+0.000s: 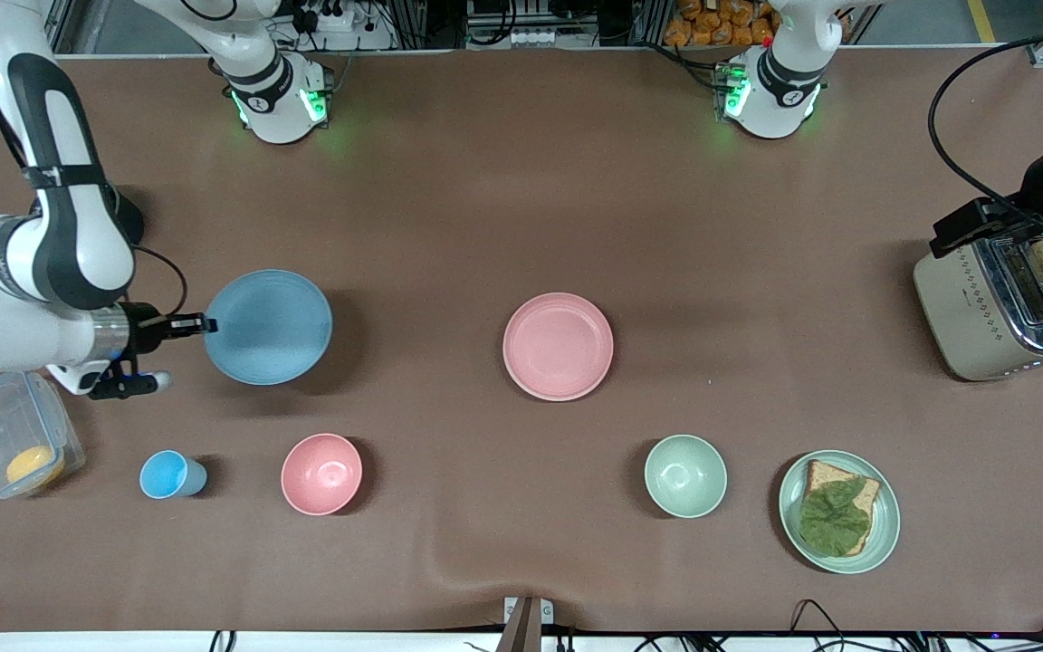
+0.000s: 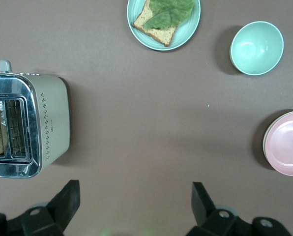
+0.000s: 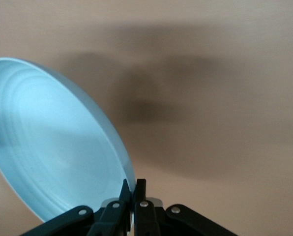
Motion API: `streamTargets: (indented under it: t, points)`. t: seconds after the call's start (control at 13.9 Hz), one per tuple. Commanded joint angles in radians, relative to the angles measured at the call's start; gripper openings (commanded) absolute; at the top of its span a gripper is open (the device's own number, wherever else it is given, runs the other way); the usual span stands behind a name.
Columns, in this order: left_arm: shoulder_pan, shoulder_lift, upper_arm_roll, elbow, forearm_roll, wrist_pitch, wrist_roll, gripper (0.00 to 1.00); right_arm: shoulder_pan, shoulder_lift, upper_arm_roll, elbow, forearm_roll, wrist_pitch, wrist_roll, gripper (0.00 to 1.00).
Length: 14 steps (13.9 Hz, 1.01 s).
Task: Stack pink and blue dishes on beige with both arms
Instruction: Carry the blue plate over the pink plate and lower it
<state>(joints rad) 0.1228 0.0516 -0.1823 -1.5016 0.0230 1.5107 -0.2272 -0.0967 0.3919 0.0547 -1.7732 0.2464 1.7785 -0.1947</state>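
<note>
Brown bench (image 1: 521,199): right end effector (image 1: 205,322) pinches blue plate's (image 1: 270,326) rim, plate lifted near the right arm's edge. Pink plate (image 1: 558,346) sits mid-bench. Left end effector (image 2: 135,206) spread, waiting above the toaster (image 1: 997,308). Beige plate visible beneath the pink one; next move has a stacking target.

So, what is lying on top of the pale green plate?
On the pale green plate lies a slice of toast with a green leaf over it. The leaf covers most of the toast, so that part is hidden.

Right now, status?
Right gripper shut on blue plate rim, lifted. Left gripper open over toaster. Pink plate mid-table; path unobstructed.
</note>
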Motion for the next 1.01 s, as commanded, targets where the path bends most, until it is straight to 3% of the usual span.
streamTargets:
  t: [0.0, 0.43, 0.94]
  points:
    - [0.011, -0.006, 0.001, 0.001, -0.015, -0.015, 0.022, 1.0, 0.049, -0.008, -0.003, 0.0, 0.088, -0.014, 0.073, 0.0]
    - [0.02, -0.006, 0.0, 0.001, -0.015, -0.014, 0.022, 1.0, 0.247, 0.002, -0.004, 0.003, 0.302, 0.025, 0.271, 0.0]
    - [0.021, -0.006, 0.0, 0.001, -0.017, -0.014, 0.022, 1.0, 0.518, 0.102, -0.004, 0.012, 0.344, 0.33, 0.608, 0.0]
